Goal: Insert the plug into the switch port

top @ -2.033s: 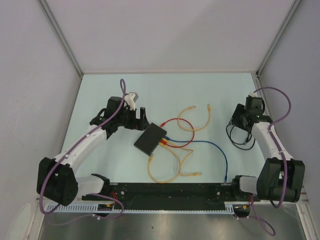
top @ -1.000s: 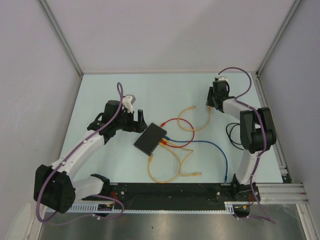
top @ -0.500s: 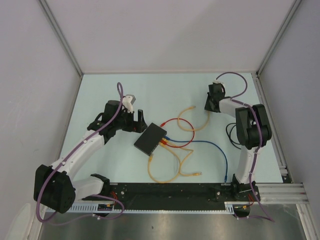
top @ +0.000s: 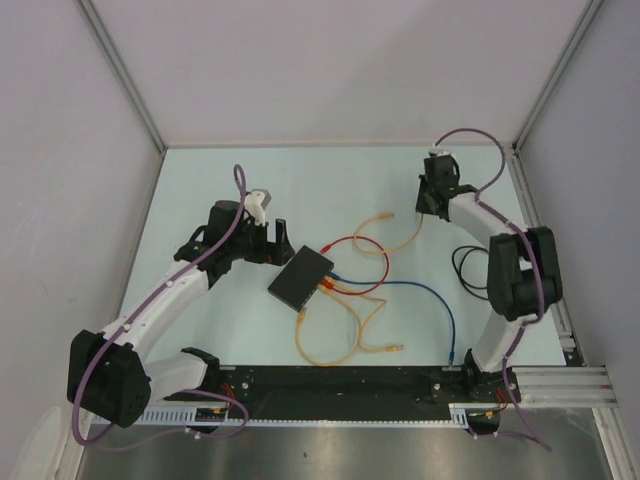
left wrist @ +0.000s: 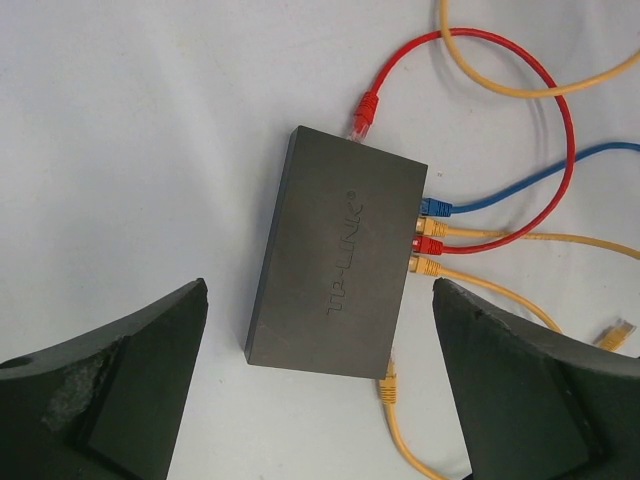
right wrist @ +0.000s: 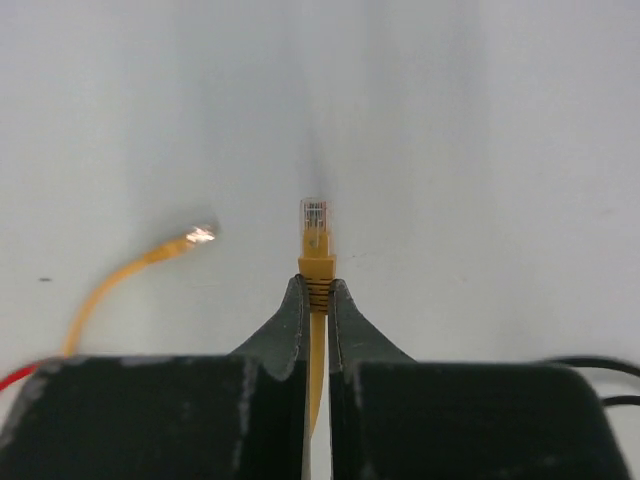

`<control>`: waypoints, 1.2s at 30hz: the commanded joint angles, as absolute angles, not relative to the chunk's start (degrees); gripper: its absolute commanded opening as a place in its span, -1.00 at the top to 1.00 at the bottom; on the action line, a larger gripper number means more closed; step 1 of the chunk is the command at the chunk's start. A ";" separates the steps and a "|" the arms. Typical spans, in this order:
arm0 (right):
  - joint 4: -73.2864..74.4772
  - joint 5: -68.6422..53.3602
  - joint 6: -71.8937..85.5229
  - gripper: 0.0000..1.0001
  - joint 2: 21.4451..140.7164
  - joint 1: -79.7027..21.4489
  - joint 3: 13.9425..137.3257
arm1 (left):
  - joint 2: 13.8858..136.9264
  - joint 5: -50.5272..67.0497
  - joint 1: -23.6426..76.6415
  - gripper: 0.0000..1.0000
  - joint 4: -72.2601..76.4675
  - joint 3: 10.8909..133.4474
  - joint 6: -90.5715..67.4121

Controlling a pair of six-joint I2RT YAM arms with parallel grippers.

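The switch (top: 300, 279) is a flat black box lying mid-table; in the left wrist view the switch (left wrist: 340, 265) has blue, red and yellow plugs (left wrist: 428, 237) seated along its right edge. My left gripper (top: 275, 243) hovers just left of it, and the left wrist view shows the left gripper (left wrist: 320, 300) wide open above the box's near end. At the far right my right gripper (top: 424, 205) is shut on a yellow plug (right wrist: 315, 235). The clear tip sticks out past the fingertips (right wrist: 296, 300), and the plug's yellow cable (top: 405, 238) trails toward the switch.
A coiled black cable (top: 470, 270) lies by the right wall. Loose cable ends lie near the switch: a red plug (left wrist: 366, 105) at its far edge, a yellow plug (left wrist: 388, 385) at its near corner. Another yellow plug (right wrist: 200, 235) lies left of my right gripper.
My right arm swung from the right side to the far yellow cable end, and its gripper closed on the plug. The left arm has stayed still and open.
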State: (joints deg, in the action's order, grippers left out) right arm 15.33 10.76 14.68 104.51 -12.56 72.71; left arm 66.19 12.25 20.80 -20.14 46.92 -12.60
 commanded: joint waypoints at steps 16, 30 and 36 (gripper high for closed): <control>29.44 -3.69 5.27 1.00 70.31 -44.63 82.45 | 58.27 1.07 17.84 -0.93 -18.98 47.02 -15.55; 15.56 3.59 8.79 1.00 96.12 -65.74 63.63 | 57.47 4.10 16.61 -0.89 -18.46 44.30 -15.47; 13.36 12.55 8.09 1.00 101.60 -66.36 63.02 | 65.37 12.47 16.70 -0.92 -18.19 45.08 -13.89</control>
